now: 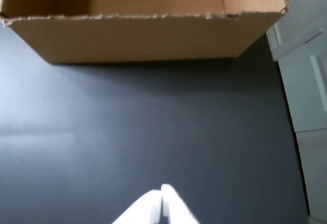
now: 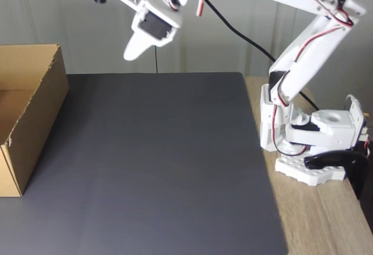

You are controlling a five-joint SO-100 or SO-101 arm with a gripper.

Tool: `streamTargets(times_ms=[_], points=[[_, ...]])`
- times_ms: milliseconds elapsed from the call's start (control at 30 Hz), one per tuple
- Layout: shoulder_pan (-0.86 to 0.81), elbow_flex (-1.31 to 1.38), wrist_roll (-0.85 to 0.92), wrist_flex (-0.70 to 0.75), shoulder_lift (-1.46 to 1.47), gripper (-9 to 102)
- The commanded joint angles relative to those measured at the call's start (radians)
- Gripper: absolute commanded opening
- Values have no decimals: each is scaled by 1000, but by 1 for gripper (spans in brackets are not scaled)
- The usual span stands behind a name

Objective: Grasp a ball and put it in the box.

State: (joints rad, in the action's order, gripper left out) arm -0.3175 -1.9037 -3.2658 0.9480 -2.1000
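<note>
Wrist view: fingers [image 1: 163, 191] pressed together, nothing between. Fixed view: fingers [image 2: 133, 51] hang high above tabletop [image 2: 157, 162], tips pointing down-left twd box [image 2: 29, 109]. Ball: can't spot it on dark tabletop or in visible part of box, so whereabouts can't tell; round anyway, no long axis to call. Box open-top, sits at tabletop's left edge in fixed view, long axis running away from cam. Risk: w/ ball unlocated, arm may sweep low, clip box's torn rim [image 1: 127, 16], shove it.

Dark grey mat [image 2: 163, 162] on wooden table [image 2: 326, 220], box [image 2: 29, 115] on mat
</note>
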Motion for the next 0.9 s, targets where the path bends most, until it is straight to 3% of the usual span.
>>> streamTargets(times_ms=[0,533,867], points=[[-12,-80,18,-44,-97,0],[-18,-538,144,-199,-463,0],[-21,-758,196,-222,-678,0]])
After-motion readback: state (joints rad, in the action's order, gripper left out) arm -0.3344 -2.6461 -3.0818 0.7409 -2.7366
